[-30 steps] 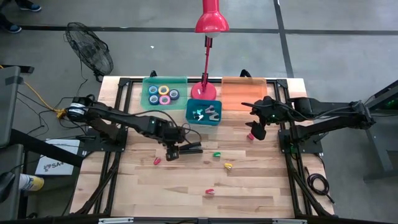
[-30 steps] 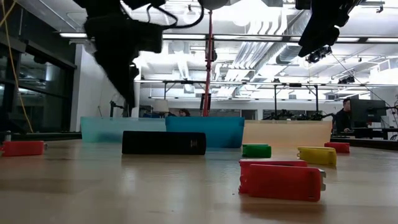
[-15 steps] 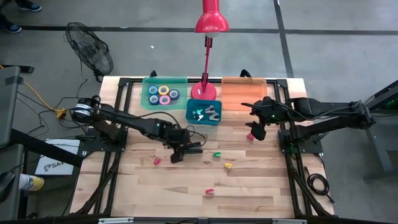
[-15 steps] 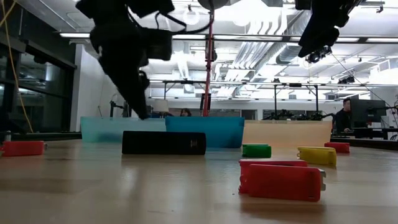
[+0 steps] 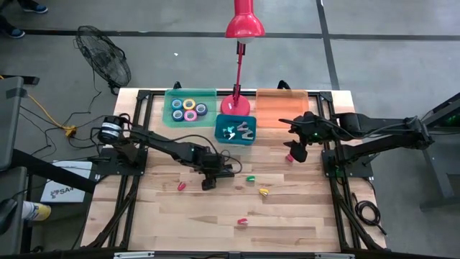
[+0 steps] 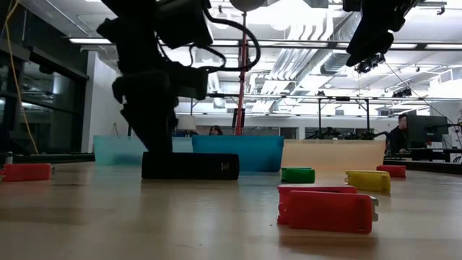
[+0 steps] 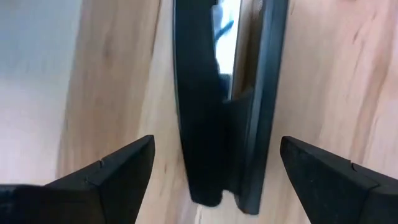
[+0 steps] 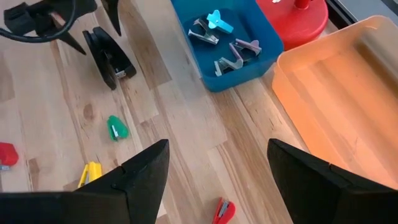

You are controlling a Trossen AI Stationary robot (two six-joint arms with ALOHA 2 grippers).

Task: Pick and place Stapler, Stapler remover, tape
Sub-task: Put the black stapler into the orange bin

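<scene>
A black stapler lies flat on the wooden table near its middle. My left gripper is low over the stapler's left end, pointing steeply down and open. In the left wrist view its fingers stand on either side of the stapler, with bare wood showing between. Rolls of tape lie in a green tray at the back. Stapler removers lie in a blue bin. My right gripper hangs open, high over the right side.
Small coloured pieces lie scattered on the wood: red, green, yellow, red and red. An orange tray and a red desk lamp's base stand at the back.
My left gripper has sunk toward the table and moved a little toward its right edge. It now stands over the stapler's left end. The stapler has stayed where it was.
</scene>
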